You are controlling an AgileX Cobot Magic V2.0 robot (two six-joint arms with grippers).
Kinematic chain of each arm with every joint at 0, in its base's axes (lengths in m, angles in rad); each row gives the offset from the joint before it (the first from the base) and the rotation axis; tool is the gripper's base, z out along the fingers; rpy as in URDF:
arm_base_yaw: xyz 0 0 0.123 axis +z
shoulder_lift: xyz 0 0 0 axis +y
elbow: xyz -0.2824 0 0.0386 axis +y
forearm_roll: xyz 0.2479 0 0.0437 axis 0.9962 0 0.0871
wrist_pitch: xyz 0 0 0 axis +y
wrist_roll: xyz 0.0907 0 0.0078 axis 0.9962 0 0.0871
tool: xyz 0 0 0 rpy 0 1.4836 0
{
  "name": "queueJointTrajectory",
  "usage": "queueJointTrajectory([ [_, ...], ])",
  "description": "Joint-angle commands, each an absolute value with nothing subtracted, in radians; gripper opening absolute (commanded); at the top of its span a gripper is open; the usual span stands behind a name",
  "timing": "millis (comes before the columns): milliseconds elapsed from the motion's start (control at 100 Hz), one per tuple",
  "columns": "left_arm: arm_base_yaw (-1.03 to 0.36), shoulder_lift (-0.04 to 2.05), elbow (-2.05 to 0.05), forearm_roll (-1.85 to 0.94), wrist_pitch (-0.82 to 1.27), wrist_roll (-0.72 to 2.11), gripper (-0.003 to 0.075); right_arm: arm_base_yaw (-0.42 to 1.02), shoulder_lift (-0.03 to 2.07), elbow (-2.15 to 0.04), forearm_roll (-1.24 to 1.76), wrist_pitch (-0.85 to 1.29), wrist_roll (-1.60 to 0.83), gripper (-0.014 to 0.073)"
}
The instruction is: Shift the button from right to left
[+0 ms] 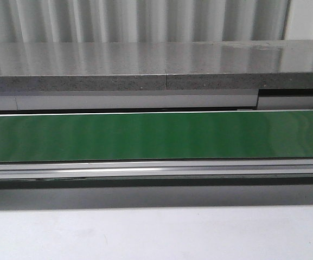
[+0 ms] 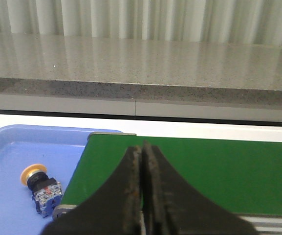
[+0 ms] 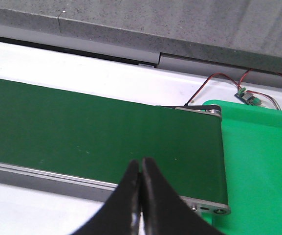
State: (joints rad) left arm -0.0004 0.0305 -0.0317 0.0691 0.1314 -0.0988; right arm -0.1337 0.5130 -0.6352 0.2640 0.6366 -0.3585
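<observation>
A pale grey, matte tabletop fills the near side of the front view. Across it from the left edge to the right edge runs a long dark green conveyor belt with a smooth, faintly banded surface, framed along its near side by a brushed aluminium rail. Beyond the belt stands a speckled grey stone ledge, polished enough to mirror the white corrugated wall panels behind it.

In the left wrist view the belt ends at a rounded metal roller, and just beside that end lies a shallow light blue plastic tray with rounded corners. The small push-button switch with a round yellow mushroom cap, black collar and blue squarish block body lies on its side in this tray, toward the left edge of the tabletop, close to the belt's end. The black left gripper hangs above the belt with its rough-edged fingers pressed together, holding nothing.

In the right wrist view the belt's other end meets a bright green plastic tray toward the right edge. Past it a tiny circuit board with thin red and black wires rests on the white surface. The black right gripper has its smooth, tapered fingers closed together, empty, over the belt.
</observation>
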Motion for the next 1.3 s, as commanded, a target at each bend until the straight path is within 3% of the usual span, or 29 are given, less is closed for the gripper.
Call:
queueJointTrajectory([
  [0,-0.007,-0.007,-0.007,0.078,0.017,-0.118,-0.0020,-0.135,0.516,-0.658,0.281,0.573,-0.367,-0.0067],
  [1290,-0.010,-0.040,0.023,0.110,-0.038,-0.118,-0.0020,-0.123,0.518,-0.658,0.277,0.573,-0.367,-0.0067],
])
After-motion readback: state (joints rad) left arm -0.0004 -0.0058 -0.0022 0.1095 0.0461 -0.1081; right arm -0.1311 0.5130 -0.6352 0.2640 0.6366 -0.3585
